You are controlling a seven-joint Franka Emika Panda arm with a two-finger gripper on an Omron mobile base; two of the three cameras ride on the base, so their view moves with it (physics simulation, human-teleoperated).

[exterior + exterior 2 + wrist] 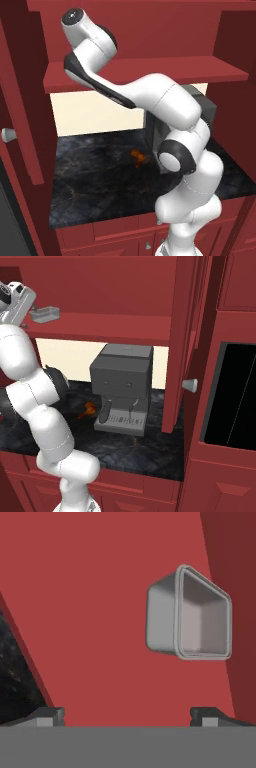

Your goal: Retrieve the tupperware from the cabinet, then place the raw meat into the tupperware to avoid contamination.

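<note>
We see the tool released and empty, short of the tupperware on the cabinet shelf; an off-centre approach risks nudging the tub deeper or off the near edge.

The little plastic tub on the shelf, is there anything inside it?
Empty. In the hand view the tupperware shows its open mouth, and only its bare grey bottom and walls are inside. The raw meat lies down on the counter.
</note>
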